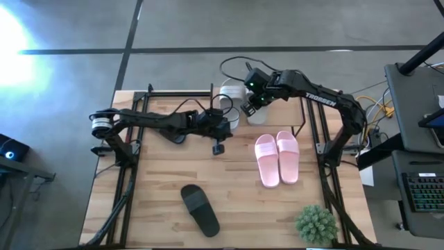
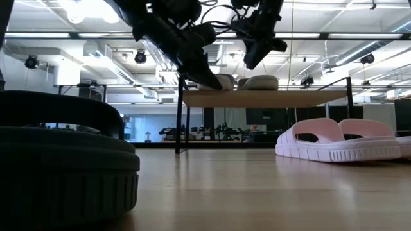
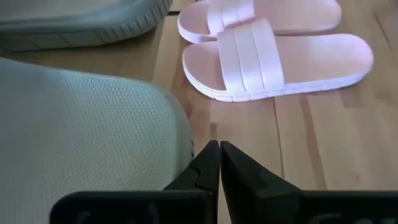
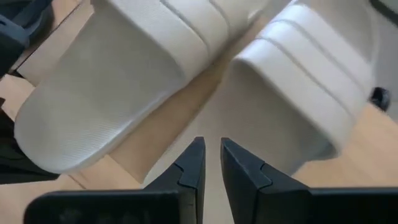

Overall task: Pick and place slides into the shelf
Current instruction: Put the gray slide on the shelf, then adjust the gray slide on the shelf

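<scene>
Two pale grey slides [image 2: 218, 81] [image 2: 260, 82] lie on the shelf [image 2: 270, 97] at the table's far middle. My left gripper [image 3: 219, 155] is shut and stands close beside the rim of the nearer grey slide [image 3: 93, 124], also seen in the high view [image 1: 227, 130]. My right gripper [image 4: 211, 149] hovers above both grey slides [image 4: 106, 81] [image 4: 298, 81], its fingertips a narrow gap apart with nothing between them. The pink pair [image 1: 277, 158] lies on the table at the right. One black slide [image 1: 200, 208] lies near the front edge. My left gripper has its shut fingers right beside the rounded end rim [image 3: 185, 140] of the grey slide, slanting down from the table's left. I cannot tell whether the finger's outer side touches that rim.
A small green plant [image 1: 316, 223] stands at the table's near right corner. The black slide [image 2: 64, 160] fills the low view's left foreground. Bare wood lies between the shelf and the black slide. Cables run behind the shelf [image 1: 236, 69].
</scene>
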{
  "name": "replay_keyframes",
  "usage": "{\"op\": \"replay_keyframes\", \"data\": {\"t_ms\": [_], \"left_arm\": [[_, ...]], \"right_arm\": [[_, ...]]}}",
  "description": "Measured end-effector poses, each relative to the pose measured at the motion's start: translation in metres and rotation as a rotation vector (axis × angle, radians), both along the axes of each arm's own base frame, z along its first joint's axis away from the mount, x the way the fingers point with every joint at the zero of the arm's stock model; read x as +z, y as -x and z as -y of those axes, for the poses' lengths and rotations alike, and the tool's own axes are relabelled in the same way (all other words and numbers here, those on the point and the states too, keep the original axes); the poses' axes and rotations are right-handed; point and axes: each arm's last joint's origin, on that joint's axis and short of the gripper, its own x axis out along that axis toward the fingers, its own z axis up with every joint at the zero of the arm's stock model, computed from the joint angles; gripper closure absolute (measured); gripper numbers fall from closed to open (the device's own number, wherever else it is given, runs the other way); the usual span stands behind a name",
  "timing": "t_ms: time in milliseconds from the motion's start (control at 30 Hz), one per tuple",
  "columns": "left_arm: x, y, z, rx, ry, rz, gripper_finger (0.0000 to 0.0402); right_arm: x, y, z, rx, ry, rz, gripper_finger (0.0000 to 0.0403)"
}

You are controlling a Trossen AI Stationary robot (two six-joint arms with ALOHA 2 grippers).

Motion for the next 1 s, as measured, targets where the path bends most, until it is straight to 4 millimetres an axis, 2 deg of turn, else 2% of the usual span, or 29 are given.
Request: {"op": "replay_keyframes", "data": {"t_ms": [300, 433, 500, 667, 833, 1000], "left_arm": [[0.007, -0.003, -0.003, 0.015, -0.02, 0.07, 0.0402], [0.017, -0.003, -0.004, 0.027, -0.035, 0.098, 0.0402], [0.023, -0.002, -0.004, 0.03, -0.036, 0.113, 0.0402], [0.043, 0.016, 0.0, 0.034, -0.032, 0.124, 0.0402], [0.057, 0.036, 0.003, 0.047, -0.026, 0.092, 0.0402], [0.072, 0.065, 0.004, 0.211, -0.068, 0.058, 0.0402]], "right_arm": [[0.024, 0.031, -0.009, -0.092, 0.088, -0.028, 0.036], [0.024, 0.046, -0.012, -0.131, 0.084, -0.092, 0.036], [0.019, 0.053, -0.012, -0.156, 0.068, -0.142, 0.036], [-0.006, 0.065, -0.005, -0.205, 0.02, -0.213, 0.036], [-0.031, 0.077, 0.01, -0.255, -0.046, -0.164, 0.0365], [-0.048, 0.087, 0.027, -0.304, -0.07, -0.106, 0.0384]]}}
